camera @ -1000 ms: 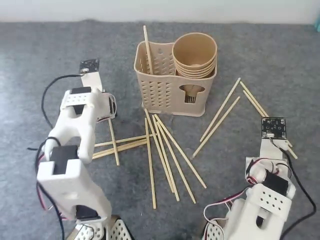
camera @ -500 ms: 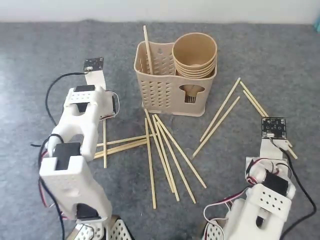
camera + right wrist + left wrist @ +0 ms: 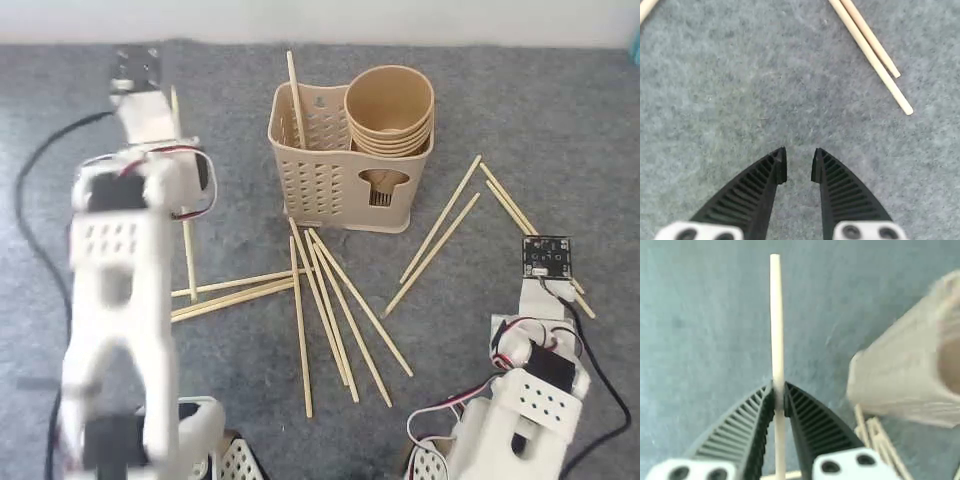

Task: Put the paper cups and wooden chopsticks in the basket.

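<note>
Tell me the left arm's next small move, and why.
Probably swing the left gripper toward the basket, bringing the chopstick over the compartment nearer that arm. The gripper is shut on the chopstick and sits beside the basket, not above it. The cups fill the far compartment, and a standing stick is already in the near one.

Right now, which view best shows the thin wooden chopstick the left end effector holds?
Left wrist view: the thin wooden chopstick sits pinched in the left end effector. High view has it partly behind the white arm. Right wrist view faces three other chopsticks.
</note>
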Motion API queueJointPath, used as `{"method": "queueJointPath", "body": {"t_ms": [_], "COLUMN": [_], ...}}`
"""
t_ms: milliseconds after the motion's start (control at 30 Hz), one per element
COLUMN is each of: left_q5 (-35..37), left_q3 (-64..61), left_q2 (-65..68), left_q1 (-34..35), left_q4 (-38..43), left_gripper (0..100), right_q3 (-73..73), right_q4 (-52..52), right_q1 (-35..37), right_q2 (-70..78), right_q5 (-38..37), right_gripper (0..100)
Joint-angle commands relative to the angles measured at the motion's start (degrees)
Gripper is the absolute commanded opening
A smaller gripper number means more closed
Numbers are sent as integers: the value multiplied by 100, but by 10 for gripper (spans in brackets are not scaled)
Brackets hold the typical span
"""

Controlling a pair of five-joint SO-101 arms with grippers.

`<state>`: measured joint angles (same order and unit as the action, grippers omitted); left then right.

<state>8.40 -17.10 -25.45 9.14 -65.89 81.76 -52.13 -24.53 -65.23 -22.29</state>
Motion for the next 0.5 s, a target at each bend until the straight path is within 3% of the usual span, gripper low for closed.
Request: {"method": "queueJointPath", "body": {"t_ms": [0, 200, 467], "left_q5": [26, 70, 53], "left_q3": [259, 215, -725], "left_q2": [-1662, -2708, -2778], "left_q1": [-352, -870, -1248], "left_q4": [70, 1327, 4079], "left_gripper": [10, 10, 10], "right_q3": [-44, -35, -35], "right_q4": [92, 92, 92], "right_q1": [-13, -13, -13], "right_q2": [-127, -127, -127], "right_q5": [26, 26, 26], "right_gripper": [104, 104, 104]}}
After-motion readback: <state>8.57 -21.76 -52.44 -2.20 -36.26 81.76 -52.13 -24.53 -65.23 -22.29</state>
